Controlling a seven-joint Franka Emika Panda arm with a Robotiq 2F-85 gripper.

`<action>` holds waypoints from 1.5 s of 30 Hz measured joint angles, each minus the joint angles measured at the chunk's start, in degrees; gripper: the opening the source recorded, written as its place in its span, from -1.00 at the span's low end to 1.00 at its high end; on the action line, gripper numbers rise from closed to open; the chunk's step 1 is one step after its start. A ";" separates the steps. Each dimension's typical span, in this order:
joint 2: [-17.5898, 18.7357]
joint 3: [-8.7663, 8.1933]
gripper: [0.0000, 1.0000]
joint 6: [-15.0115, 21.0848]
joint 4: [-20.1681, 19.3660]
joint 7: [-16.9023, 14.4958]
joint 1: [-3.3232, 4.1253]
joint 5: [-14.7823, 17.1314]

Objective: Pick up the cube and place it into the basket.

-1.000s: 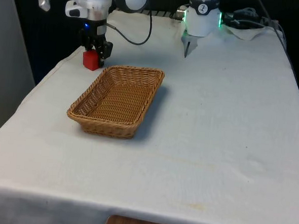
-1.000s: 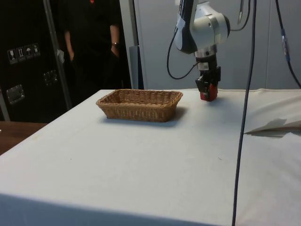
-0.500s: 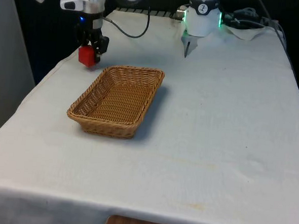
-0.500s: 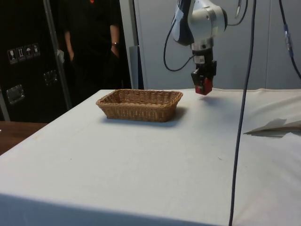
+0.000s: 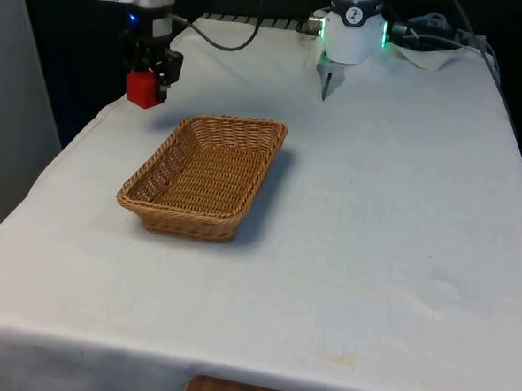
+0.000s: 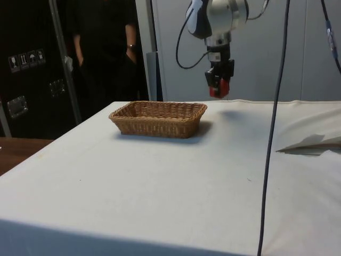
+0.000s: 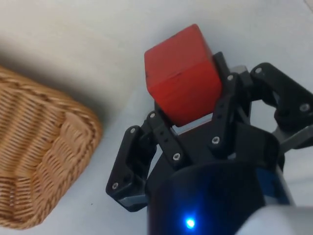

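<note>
Front view: the pincer (image 5: 147,80) is squeezing the red cube (image 5: 142,89), lifting it off the bench (image 5: 375,211) beside the basket (image 5: 205,174). Side view: the cube is hanging high enough to clear the rim. Wrist view: both fingers (image 7: 164,139) are pressing its sides so it isn't slipping.

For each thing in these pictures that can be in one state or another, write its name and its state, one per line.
gripper: shut on the cube, raised above the table.
cube: red, held in the air, beyond the basket's far end.
basket: upright on the table, nothing in it.
</note>
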 measured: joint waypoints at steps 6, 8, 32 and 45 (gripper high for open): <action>0.11 0.17 -0.96 -1.72 2.69 1.66 0.80 -0.29; 0.11 0.17 -0.96 -1.72 2.69 1.66 0.80 -0.29; 4.47 2.23 -0.96 -6.82 13.81 7.68 2.41 -0.34; 5.73 4.35 -0.96 -7.28 16.50 10.08 2.81 -0.34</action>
